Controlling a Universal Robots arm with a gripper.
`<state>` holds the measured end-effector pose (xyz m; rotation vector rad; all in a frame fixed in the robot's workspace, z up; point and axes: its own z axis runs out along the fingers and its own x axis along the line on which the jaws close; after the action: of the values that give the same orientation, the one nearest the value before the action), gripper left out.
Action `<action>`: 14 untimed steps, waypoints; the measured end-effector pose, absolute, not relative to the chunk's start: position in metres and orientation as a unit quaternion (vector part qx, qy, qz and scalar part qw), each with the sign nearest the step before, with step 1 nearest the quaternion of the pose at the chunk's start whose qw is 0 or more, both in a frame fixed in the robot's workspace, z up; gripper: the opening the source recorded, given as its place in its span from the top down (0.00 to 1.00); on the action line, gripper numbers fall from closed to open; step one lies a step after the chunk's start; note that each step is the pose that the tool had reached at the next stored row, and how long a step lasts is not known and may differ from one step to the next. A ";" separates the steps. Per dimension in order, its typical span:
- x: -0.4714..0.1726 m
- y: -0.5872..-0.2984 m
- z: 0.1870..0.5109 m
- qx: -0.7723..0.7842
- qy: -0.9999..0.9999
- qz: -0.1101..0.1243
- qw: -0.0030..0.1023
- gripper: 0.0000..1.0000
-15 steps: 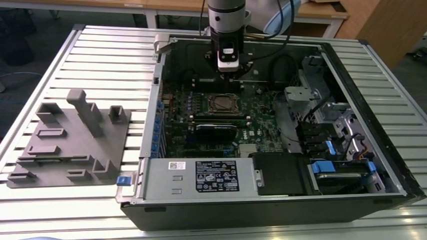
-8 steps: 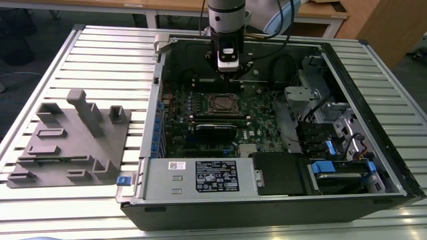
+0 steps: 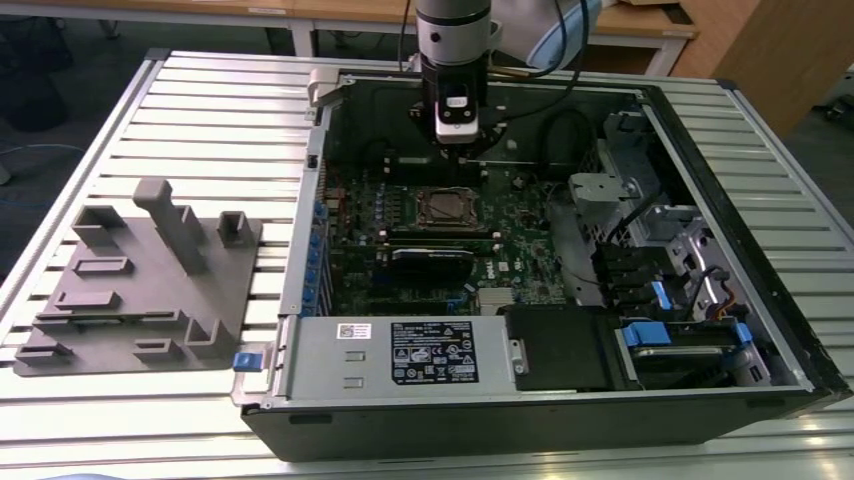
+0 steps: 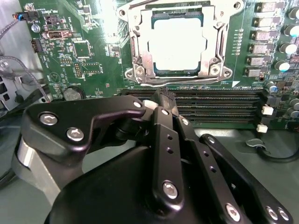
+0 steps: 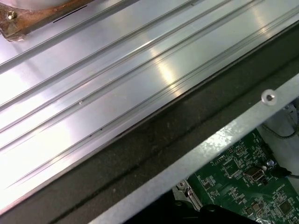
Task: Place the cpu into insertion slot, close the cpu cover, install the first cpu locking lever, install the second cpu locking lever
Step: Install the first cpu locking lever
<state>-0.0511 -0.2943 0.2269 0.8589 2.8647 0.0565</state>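
Already the cpu (image 4: 176, 41) sat in the insertion slot (image 4: 140, 70) mid-board, under the lowered cpu cover (image 4: 212, 42); the gripper (image 4: 164, 99), fingers pressed together and empty, hovered beside the socket; locking levers seemed the step in hand.

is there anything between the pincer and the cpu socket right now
Nothing visible does. In the second wrist view the pincer hangs shut over the black memory slots, with open air between it and the insertion slot, where the cpu already sits under the cpu cover.
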 end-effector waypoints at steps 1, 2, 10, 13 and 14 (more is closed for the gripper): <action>-0.051 -0.294 0.227 0.282 0.956 0.018 0.074 0.89; -0.051 -0.294 0.227 0.278 0.958 0.015 0.072 0.89; -0.051 -0.294 0.227 0.245 0.968 -0.013 0.062 0.89; -0.051 -0.294 0.228 0.242 0.968 -0.015 0.061 0.89; -0.051 -0.294 0.229 0.242 0.968 -0.015 0.060 0.89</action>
<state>-0.0511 -0.2943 0.2288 0.7332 2.9306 -0.0452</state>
